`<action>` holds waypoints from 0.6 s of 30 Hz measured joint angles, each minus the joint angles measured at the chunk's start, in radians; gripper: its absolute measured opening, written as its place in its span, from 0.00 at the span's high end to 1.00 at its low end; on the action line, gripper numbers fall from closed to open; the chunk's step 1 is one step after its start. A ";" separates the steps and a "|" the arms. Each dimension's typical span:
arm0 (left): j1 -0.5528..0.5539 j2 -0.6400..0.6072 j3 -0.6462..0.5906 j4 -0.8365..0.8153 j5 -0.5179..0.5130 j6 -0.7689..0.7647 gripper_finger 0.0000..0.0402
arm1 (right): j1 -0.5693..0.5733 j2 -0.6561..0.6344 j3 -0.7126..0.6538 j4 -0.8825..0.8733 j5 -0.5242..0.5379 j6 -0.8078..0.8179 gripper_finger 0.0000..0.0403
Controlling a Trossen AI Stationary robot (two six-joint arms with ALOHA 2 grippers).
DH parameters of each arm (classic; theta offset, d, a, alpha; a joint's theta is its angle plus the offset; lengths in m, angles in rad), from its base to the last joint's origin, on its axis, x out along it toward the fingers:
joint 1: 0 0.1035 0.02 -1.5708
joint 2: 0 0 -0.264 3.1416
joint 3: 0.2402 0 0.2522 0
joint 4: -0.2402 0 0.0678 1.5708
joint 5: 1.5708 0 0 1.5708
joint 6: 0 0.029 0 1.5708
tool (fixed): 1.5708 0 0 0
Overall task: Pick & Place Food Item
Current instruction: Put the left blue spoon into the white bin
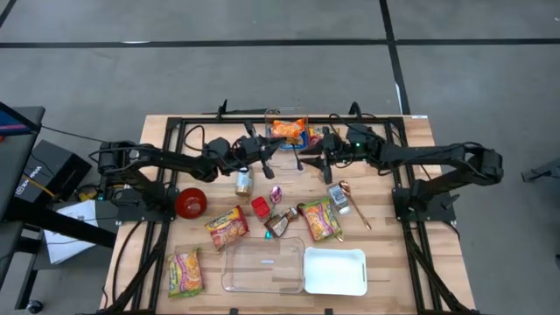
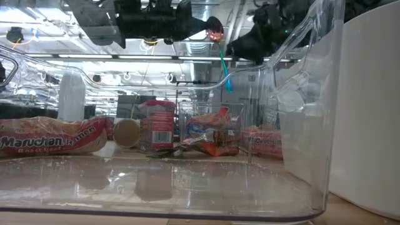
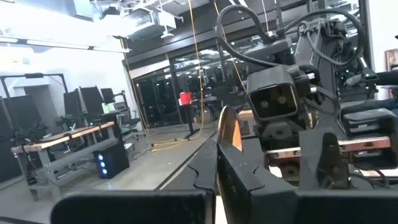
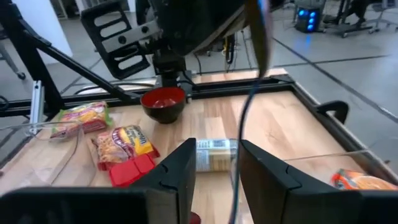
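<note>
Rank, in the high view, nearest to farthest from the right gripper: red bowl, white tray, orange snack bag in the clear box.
From the right gripper:
1. Orange snack bag, just beyond it, table's far side.
2. Red bowl, left side.
3. White tray, near edge.

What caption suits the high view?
Both grippers, left and right, meet above scattered food packets beside a clear tray.

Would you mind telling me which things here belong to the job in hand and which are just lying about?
In the job: spoon, gripped aloft by the left hand; right hand, open around its handle.
Lying about: red bowl, ramen packet, can, white tray, clear bin.
</note>
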 joint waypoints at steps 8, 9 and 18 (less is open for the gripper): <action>-0.008 0.000 0.000 0.002 0.011 -0.009 1.00 | -0.001 0.071 0.026 0.038 -0.001 0.007 0.72; -0.008 0.000 0.000 0.002 0.012 -0.010 1.00 | -0.001 0.073 0.026 0.039 -0.001 0.008 0.72; -0.009 0.000 0.000 0.002 0.013 -0.018 1.00 | 0.008 0.083 0.026 0.065 -0.021 0.008 0.72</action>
